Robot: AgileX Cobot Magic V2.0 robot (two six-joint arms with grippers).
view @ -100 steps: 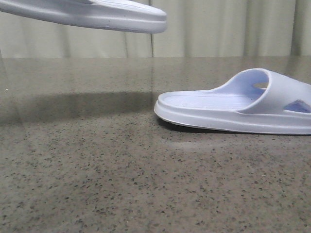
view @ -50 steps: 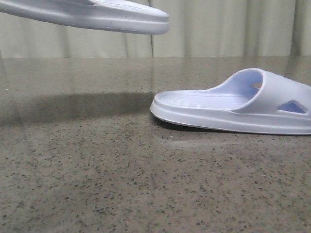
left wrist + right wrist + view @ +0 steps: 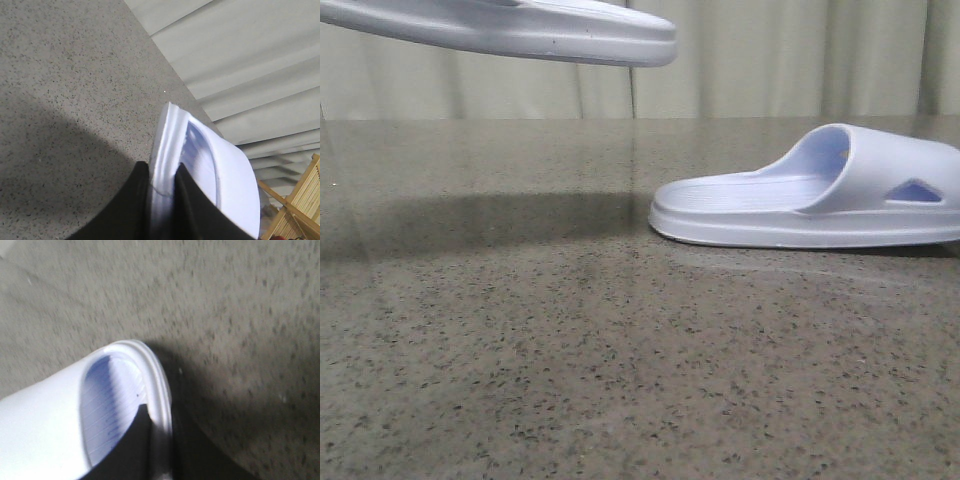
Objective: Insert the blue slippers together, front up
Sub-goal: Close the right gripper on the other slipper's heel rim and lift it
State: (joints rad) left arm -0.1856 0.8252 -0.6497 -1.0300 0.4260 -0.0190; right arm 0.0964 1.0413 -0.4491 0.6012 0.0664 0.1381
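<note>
One pale blue slipper (image 3: pixel 520 35) hangs in the air at the upper left of the front view, sole down. My left gripper (image 3: pixel 162 187) is shut on its side rim (image 3: pixel 165 150), with one black finger on each face of the sole edge. The other slipper (image 3: pixel 810 200) is at the right, low at the tabletop, strap to the right; I cannot tell whether it touches the table. My right gripper (image 3: pixel 160 440) is shut on its rim (image 3: pixel 157 385), with one finger on the ribbed footbed (image 3: pixel 107 405). Neither gripper shows in the front view.
The speckled grey stone table (image 3: pixel 570 330) fills the front view. A pale curtain (image 3: pixel 770 60) hangs behind it. A wooden slatted rack (image 3: pixel 300 200) stands beyond the table's far edge in the left wrist view.
The right slipper has shifted to the right and turned a little, so its sole now sits level. The raised left slipper has drifted slightly to the right.
</note>
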